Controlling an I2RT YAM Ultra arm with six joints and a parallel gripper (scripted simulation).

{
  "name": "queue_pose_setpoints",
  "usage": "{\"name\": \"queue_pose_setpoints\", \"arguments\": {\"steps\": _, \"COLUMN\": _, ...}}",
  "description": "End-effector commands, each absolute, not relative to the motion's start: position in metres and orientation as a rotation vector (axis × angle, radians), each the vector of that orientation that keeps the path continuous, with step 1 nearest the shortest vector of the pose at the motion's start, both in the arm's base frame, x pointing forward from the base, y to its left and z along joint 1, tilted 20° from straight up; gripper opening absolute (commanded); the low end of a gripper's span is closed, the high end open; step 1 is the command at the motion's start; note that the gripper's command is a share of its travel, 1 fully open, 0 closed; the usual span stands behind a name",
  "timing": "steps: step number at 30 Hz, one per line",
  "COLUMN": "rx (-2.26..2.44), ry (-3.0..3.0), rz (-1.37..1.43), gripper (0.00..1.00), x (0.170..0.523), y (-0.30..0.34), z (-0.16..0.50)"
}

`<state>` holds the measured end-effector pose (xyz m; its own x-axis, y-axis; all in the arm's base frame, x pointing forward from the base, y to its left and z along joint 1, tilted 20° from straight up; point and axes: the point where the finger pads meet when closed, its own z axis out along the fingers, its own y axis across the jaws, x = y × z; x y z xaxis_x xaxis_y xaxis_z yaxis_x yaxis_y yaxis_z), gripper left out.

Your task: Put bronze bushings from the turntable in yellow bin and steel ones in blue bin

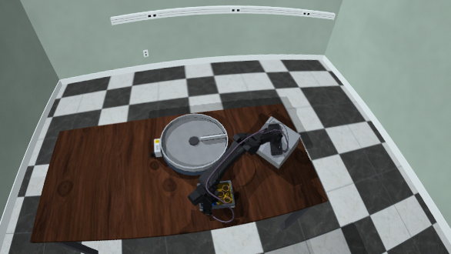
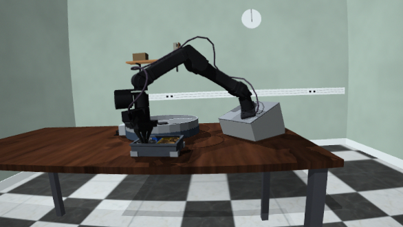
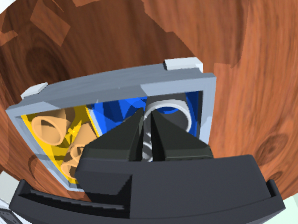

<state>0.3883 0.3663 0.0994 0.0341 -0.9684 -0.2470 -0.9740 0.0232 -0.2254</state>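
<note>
My gripper (image 3: 147,113) is shut on a steel bushing (image 3: 166,115), a grey ring whose wall sits between the fingertips. It hangs just over the blue bin, the left half of a grey two-part tray. The yellow bin (image 3: 60,132) is the right half and holds several bronze bushings (image 1: 224,192). In the side view my gripper (image 2: 144,137) dips into the left end of the tray (image 2: 157,146). The turntable (image 1: 193,142) shows no bushings on its grey disc.
The arm's grey base block (image 1: 278,142) stands at the table's right back. A small white box (image 1: 157,146) sits against the turntable's left side. The tray lies near the table's front edge, just in front of the turntable.
</note>
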Motion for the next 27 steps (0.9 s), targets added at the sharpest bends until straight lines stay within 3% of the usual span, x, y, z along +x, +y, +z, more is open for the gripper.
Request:
{"name": "queue_pose_setpoints", "arguments": {"steps": 1, "rx": -1.954, "ry": 1.945, "rz": 0.022, "gripper": 0.0, "x": 0.39, "y": 0.3713, "z": 0.1144}}
{"name": "queue_pose_setpoints", "arguments": {"steps": 27, "rx": -1.961, "ry": 1.953, "rz": 0.022, "gripper": 0.0, "x": 0.3886, "y": 0.3688, "z": 0.1108}}
